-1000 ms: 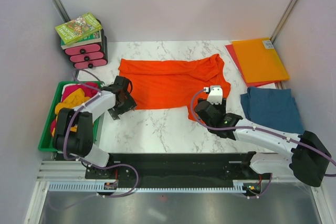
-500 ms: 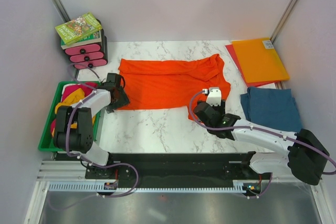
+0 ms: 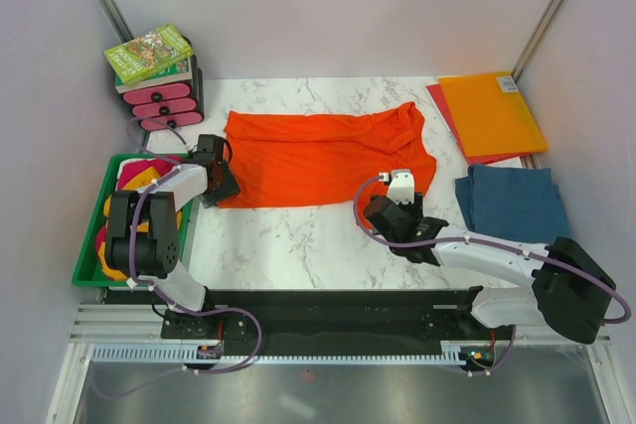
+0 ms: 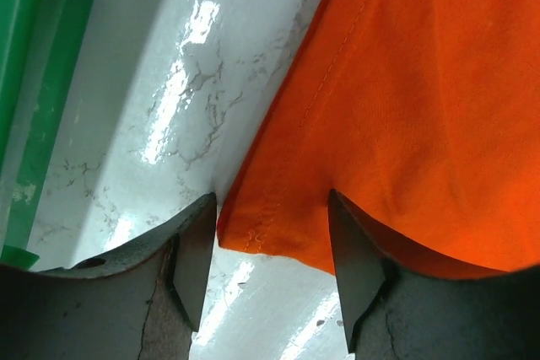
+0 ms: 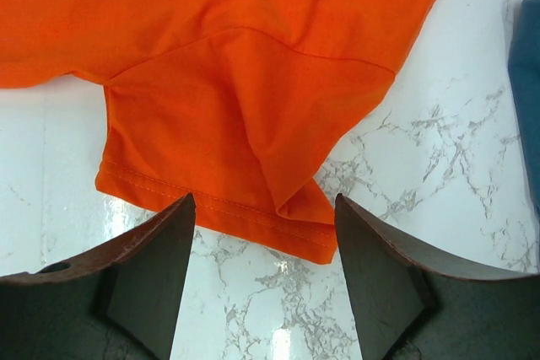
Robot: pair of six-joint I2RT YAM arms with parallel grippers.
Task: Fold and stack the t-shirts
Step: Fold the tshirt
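Orange tee (image 3: 323,158) is spread flat on the marble table (image 3: 298,235), running from one gripper across to the other. Left gripper (image 4: 274,250) is down at the tee's near-left corner: jaws parted at a middling gap, the hemmed corner lying right between them. One fingertip (image 4: 198,246) sits right at the hem's edge, the other is over the cloth, and no pinch shows. Beyond those jaws the tee stretches away smooth; outside the fingertip at the hem there is bare marble, then the green bin (image 4: 34,82).

Right gripper (image 5: 266,250) stands wide open over the sleeve at the tee's near-right end. The stitched sleeve hem lies across the gap between its jaws, a small fold of cloth rucked up just ahead of the far-side finger, and nothing is gripped. Off past that finger, the edge of the teal tee (image 5: 527,82) shows; from the top view it lies folded (image 3: 515,206), apart from the orange one.

The bin (image 3: 91,230), behind the left jaws, holds heaped tees (image 3: 134,184), yellow and magenta among them. Folders (image 3: 492,111) lie at the far right corner, and a book (image 3: 149,55) tops the pink drawers (image 3: 164,106) at far left.
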